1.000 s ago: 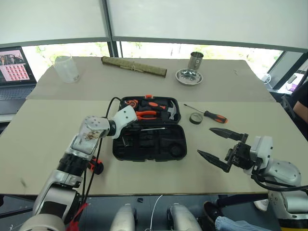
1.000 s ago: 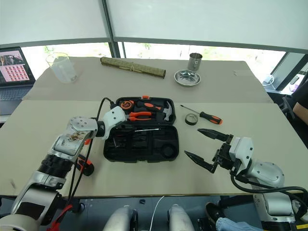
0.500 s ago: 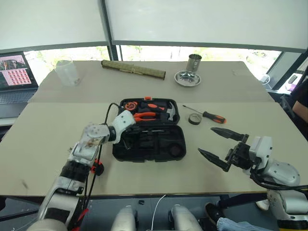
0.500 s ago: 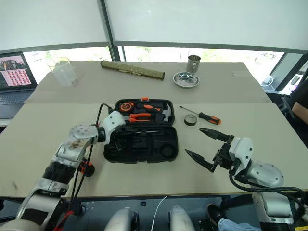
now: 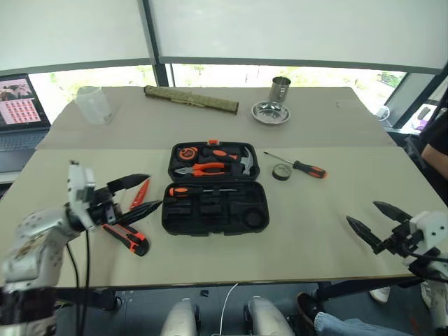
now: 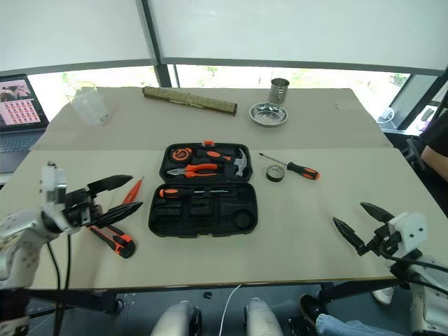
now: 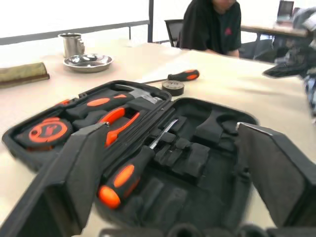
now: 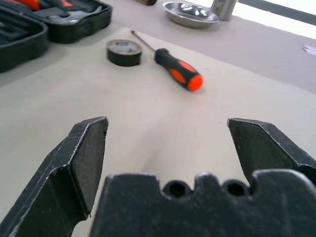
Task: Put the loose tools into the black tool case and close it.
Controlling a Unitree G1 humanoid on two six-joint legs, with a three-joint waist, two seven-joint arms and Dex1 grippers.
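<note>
The black tool case (image 5: 252,210) lies open mid-table. A long orange-black screwdriver (image 5: 199,190) rests in its near half, also visible in the left wrist view (image 7: 129,174). The second long screwdriver (image 5: 299,166) and the dark tape roll (image 5: 283,171) lie on the table right of the case. Left of the case lie the slim orange screwdriver (image 5: 140,193) and the utility knife (image 5: 127,237). My left gripper (image 5: 152,191) is open and empty, just left of the case and above the slim screwdriver. My right gripper (image 5: 362,213) is open and empty near the table's front right.
The case's far half holds pliers (image 5: 203,168), a hammer (image 5: 245,161) and an orange tape measure (image 5: 186,152). At the back are a rolled bamboo mat (image 5: 190,99), a steel cup (image 5: 281,89), a steel dish (image 5: 271,112), a clear beaker (image 5: 93,105) and a laptop (image 5: 21,105). A person (image 7: 212,24) sits beyond the table's right side.
My left gripper has opened and drawn back to the left, leaving a long screwdriver in the case's near half. My right gripper has swung out to the right, still open.
</note>
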